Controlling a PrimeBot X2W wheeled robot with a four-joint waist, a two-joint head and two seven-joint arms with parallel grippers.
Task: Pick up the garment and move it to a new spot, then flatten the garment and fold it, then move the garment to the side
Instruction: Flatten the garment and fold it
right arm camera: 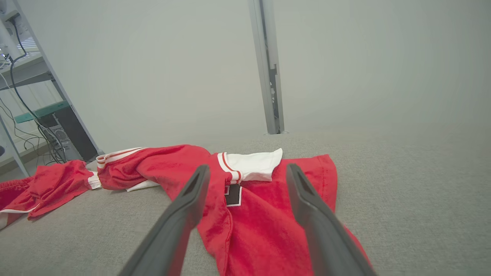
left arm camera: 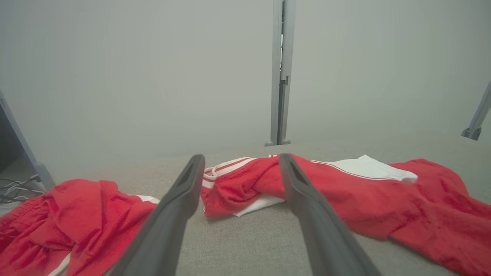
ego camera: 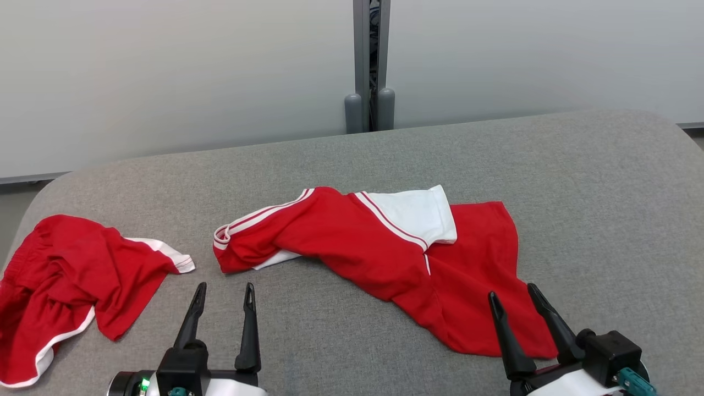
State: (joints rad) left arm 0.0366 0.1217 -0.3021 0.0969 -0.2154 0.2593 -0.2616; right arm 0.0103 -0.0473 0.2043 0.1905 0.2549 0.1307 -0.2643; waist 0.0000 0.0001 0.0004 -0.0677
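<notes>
A red garment with white panels and striped trim lies crumpled across the middle of the grey table; it also shows in the left wrist view and the right wrist view. My left gripper hovers open just in front of the garment's left sleeve end, nothing between its fingers. My right gripper is open over the garment's lower right hem, its fingers spread above the red cloth.
A second red garment with white trim lies bunched at the table's left edge. A grey post stands behind the table against a pale wall. Shelving with cables stands beyond the table.
</notes>
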